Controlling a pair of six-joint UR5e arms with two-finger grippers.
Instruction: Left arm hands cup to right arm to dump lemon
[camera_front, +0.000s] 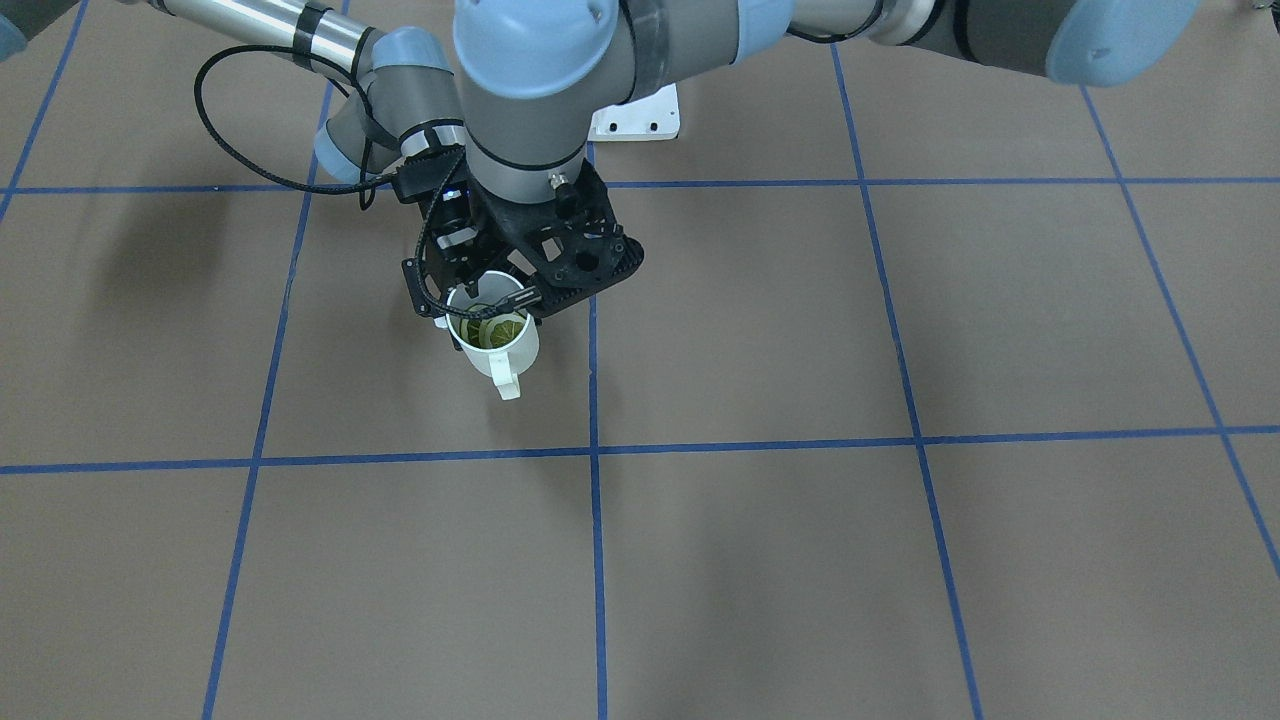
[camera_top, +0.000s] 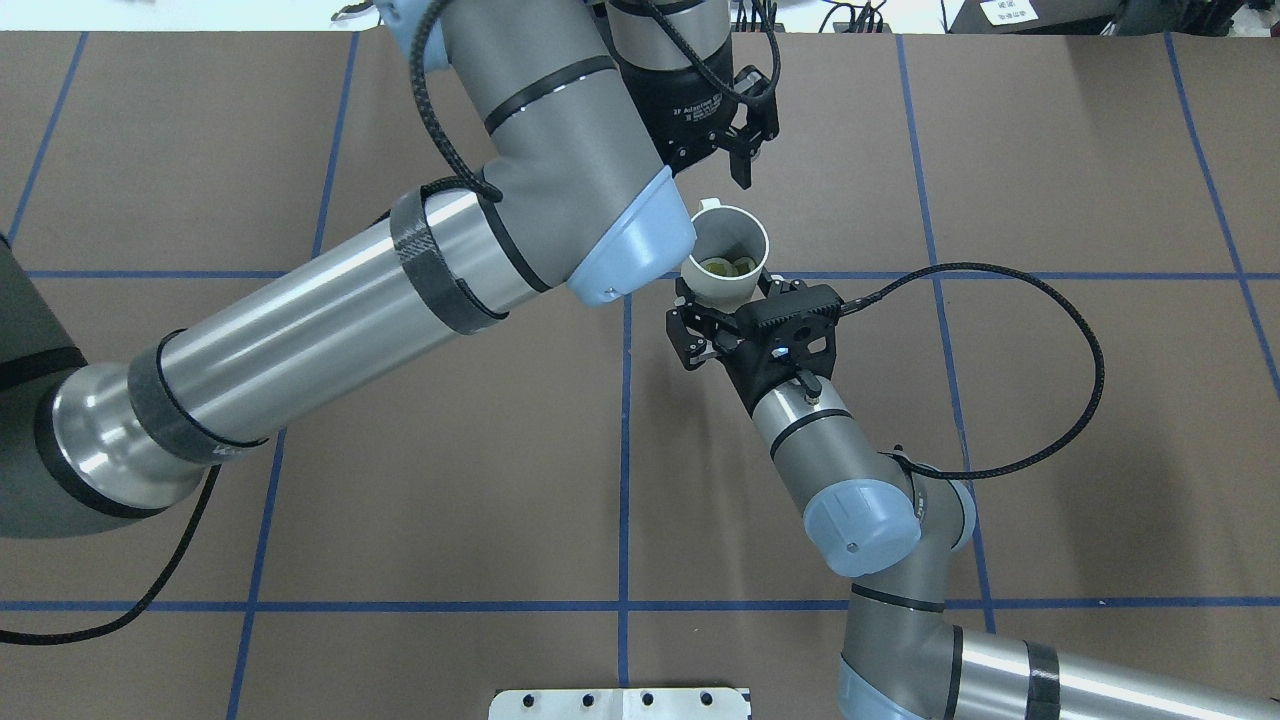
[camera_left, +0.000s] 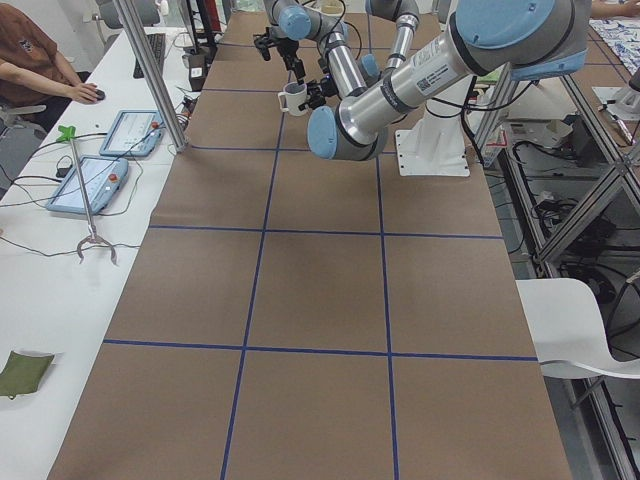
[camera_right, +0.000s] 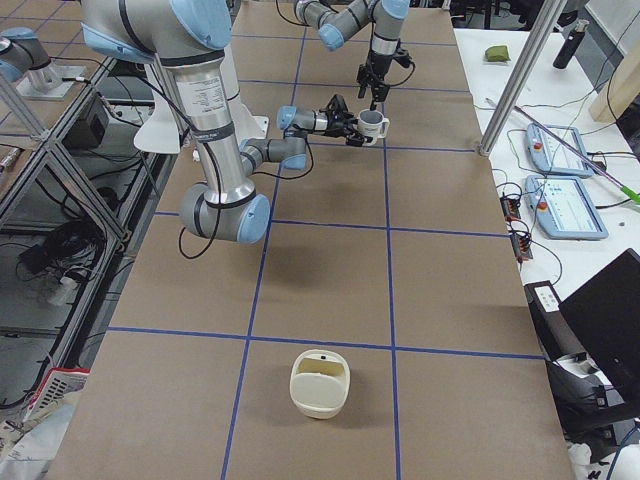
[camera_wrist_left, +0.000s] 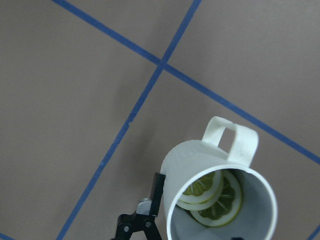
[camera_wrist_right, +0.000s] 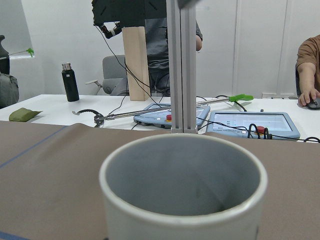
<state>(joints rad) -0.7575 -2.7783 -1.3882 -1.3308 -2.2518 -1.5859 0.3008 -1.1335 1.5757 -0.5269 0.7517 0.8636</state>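
The off-white cup (camera_top: 727, 262) is held upright above the table, its handle (camera_front: 508, 385) pointing away from the robot. Lemon slices (camera_wrist_left: 212, 197) lie inside it and also show in the overhead view (camera_top: 728, 266). My right gripper (camera_top: 725, 300) comes in from the side and is gripping the cup's body. The cup's rim (camera_wrist_right: 182, 172) fills the right wrist view. My left gripper (camera_top: 752, 150) hangs just above the cup, open and apart from it. Its fingers do not show in the left wrist view, which looks down into the cup (camera_wrist_left: 220, 200).
A cream container (camera_right: 320, 382) stands on the table far towards the robot's right end. The white base plate (camera_top: 620, 703) sits at the robot's edge. Past the far edge are operators (camera_left: 30, 60), tablets (camera_left: 100, 180) and an aluminium post (camera_wrist_right: 180, 65).
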